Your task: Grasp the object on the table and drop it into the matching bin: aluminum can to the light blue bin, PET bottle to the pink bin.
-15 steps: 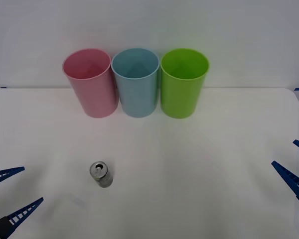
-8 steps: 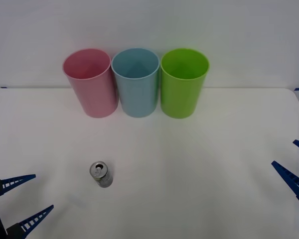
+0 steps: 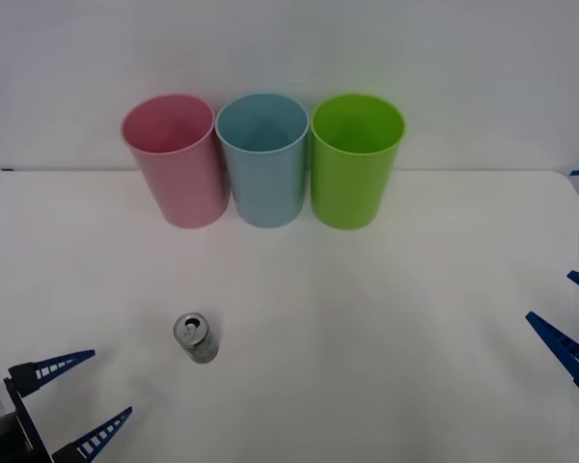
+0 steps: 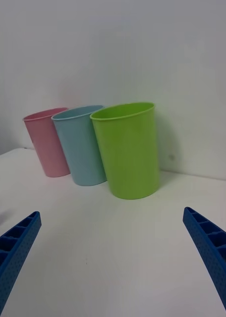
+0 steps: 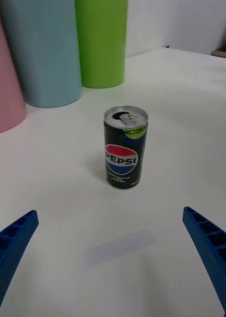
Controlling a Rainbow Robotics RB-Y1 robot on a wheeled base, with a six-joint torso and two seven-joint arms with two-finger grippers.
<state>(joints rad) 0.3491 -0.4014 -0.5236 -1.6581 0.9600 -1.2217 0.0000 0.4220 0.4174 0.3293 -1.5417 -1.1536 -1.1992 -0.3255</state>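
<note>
At the near left corner of the white tabletop (image 3: 386, 318), the left end effector (image 3: 79, 405) is seen low over the surface, its two blue ribbed fingers (image 3: 63, 365) spread wide with nothing between them. At the near right edge, the right end effector (image 3: 571, 323) is held just above the tabletop, likewise spread apart and empty.

Just beyond the left end effector, and slightly to its right, a Pepsi aluminum can (image 3: 196, 338) is found standing upright on the tabletop, untouched. In the left wrist view the can (image 5: 125, 147) is seen centred ahead of the open fingers, with a dark body, a red, white and blue logo, a yellow-green patch near the rim, and a silver pull-tab top.

Well beyond the can, three tall tapered bins are lined up along the far edge of the tabletop against a white wall (image 3: 463, 58). The pink bin (image 3: 174, 164) is placed on the left, the light blue bin (image 3: 263, 162) in the middle and the lime green bin (image 3: 355, 162) on the right, each just beside its neighbour.
</note>
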